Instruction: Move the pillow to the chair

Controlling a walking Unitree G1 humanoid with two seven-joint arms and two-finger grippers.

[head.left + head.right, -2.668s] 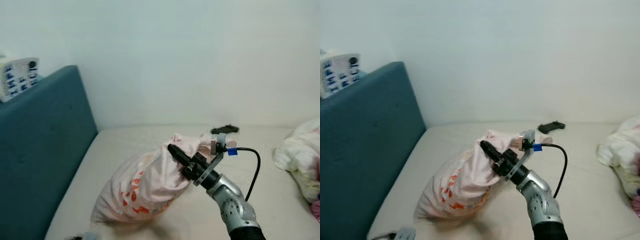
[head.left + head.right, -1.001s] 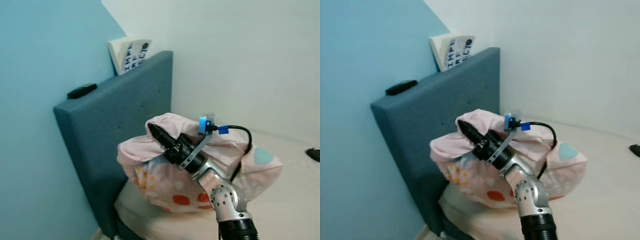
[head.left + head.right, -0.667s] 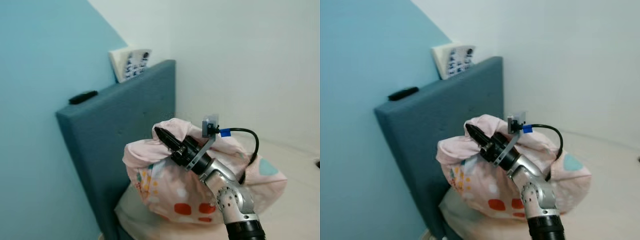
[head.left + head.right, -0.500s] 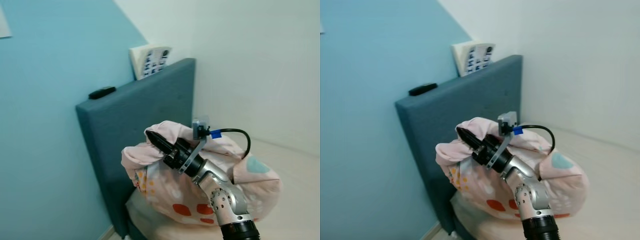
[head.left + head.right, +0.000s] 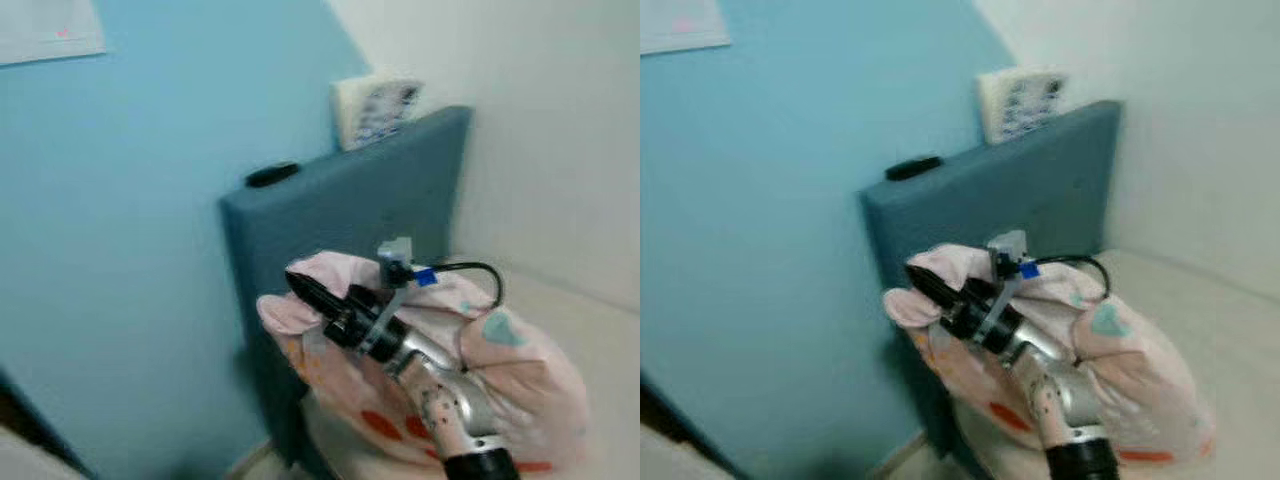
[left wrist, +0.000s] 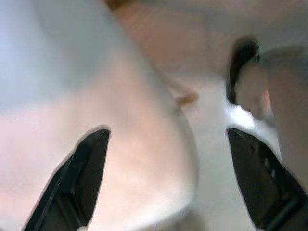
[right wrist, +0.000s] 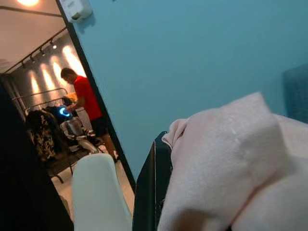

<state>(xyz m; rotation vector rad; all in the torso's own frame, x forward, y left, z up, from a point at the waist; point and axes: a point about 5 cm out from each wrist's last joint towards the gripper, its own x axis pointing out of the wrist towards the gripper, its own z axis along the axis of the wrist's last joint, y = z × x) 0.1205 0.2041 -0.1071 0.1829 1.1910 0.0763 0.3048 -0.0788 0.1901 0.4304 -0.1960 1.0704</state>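
Transport is the step in hand: the right end effector (image 5: 312,294) grips a bunched corner of the pink pillow (image 5: 500,370), held aloft beside the blue headboard (image 5: 340,210), and the next move calls for finding the chair.

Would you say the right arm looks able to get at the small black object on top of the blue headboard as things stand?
Probably not: the right pincer is shut on the pillow, so it has no free grip, and the small black object sits well above it on the headboard.
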